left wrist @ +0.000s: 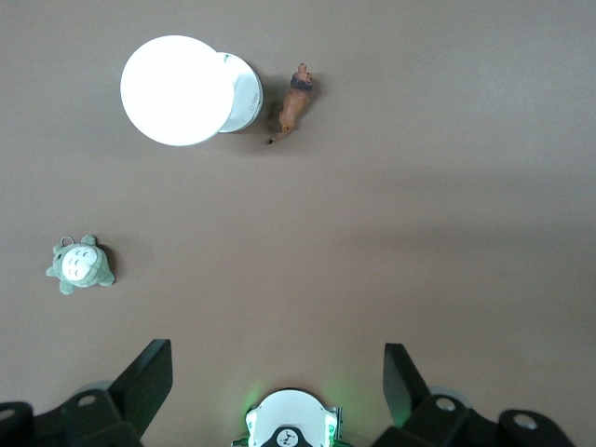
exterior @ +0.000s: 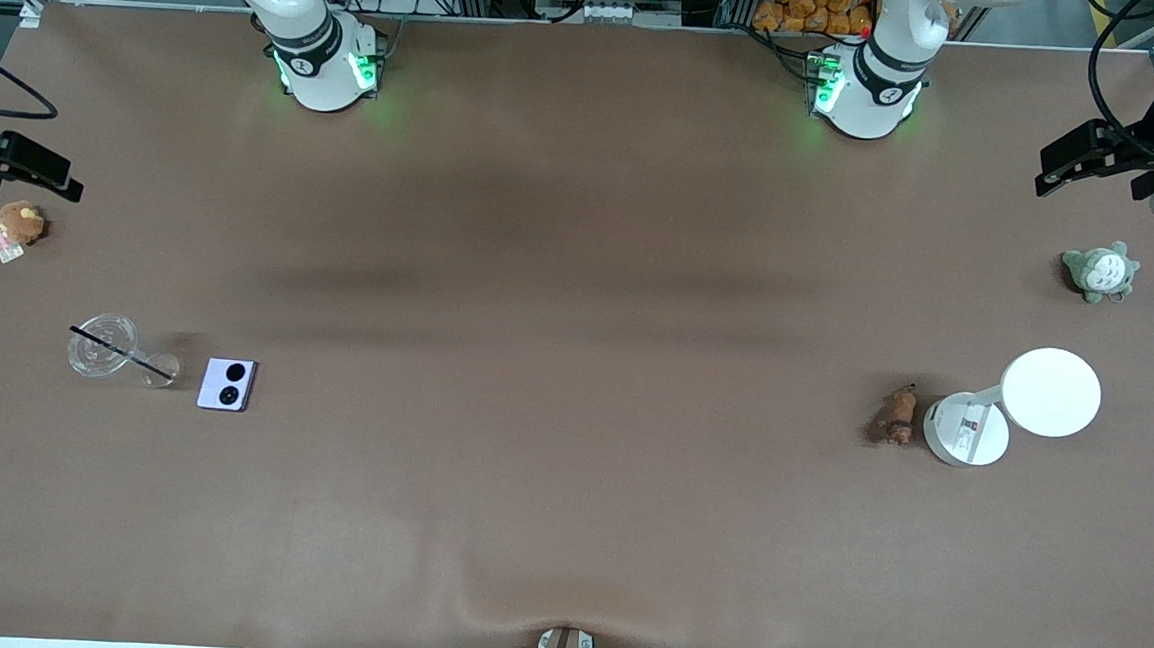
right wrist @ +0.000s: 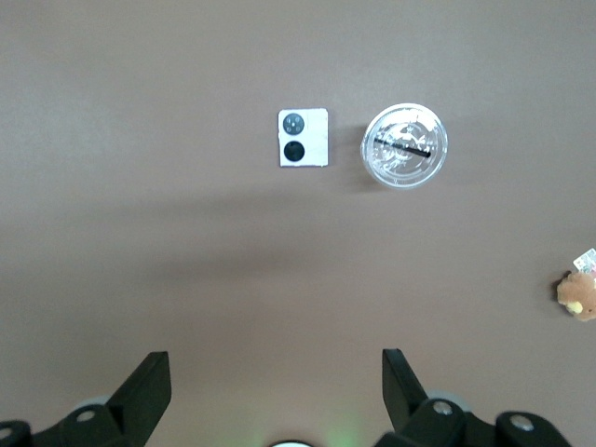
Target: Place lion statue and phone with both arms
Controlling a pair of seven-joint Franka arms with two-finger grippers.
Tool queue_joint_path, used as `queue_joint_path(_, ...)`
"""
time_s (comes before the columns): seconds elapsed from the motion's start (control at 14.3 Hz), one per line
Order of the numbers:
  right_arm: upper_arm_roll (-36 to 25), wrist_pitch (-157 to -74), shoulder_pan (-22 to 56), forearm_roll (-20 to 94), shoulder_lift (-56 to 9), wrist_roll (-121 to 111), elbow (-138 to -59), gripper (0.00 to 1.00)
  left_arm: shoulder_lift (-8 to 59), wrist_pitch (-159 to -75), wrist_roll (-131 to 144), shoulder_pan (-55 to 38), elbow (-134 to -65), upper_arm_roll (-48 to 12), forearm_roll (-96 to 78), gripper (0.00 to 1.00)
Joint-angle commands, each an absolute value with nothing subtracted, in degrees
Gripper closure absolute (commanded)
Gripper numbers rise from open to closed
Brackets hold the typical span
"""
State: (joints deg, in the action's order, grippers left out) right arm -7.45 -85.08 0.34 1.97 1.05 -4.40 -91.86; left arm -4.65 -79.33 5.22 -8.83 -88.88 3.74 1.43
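The lion statue (exterior: pixel 896 416), a tiny orange-brown figurine, lies on the table beside a white lamp's base, toward the left arm's end. It also shows in the left wrist view (left wrist: pixel 296 104). The phone (exterior: pixel 227 384), pale lavender with two black circles, lies flat toward the right arm's end, beside a clear glass. It also shows in the right wrist view (right wrist: pixel 304 138). My left gripper (exterior: pixel 1057 168) is up in the air over the left arm's end of the table; it is open and empty (left wrist: pixel 277 372). My right gripper (exterior: pixel 60 177) is up over the right arm's end, open and empty (right wrist: pixel 276 372).
A white round-headed lamp (exterior: pixel 971 428) stands next to the lion. A grey-green plush (exterior: pixel 1099 272) lies farther from the camera than the lamp. A clear glass with a black straw (exterior: pixel 103 343) stands beside the phone. A brown tagged plush (exterior: pixel 20 222) lies under my right gripper.
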Motion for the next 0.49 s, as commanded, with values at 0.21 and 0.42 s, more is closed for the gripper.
queue_joint_path(0.21,-5.72,-84.02,-0.44,2.46,2.81,-4.22,-92.11,0.00,-4.83,-79.89,4.57,-9.14,-88.59,3.60,0.88,0.00)
queue_joint_path(0.42,-3.44,-83.33,-0.61,2.20,3.08,-3.52,-92.11,0.00,-4.75,-79.89,4.83,-8.97,-88.33,3.60,0.88,0.00)
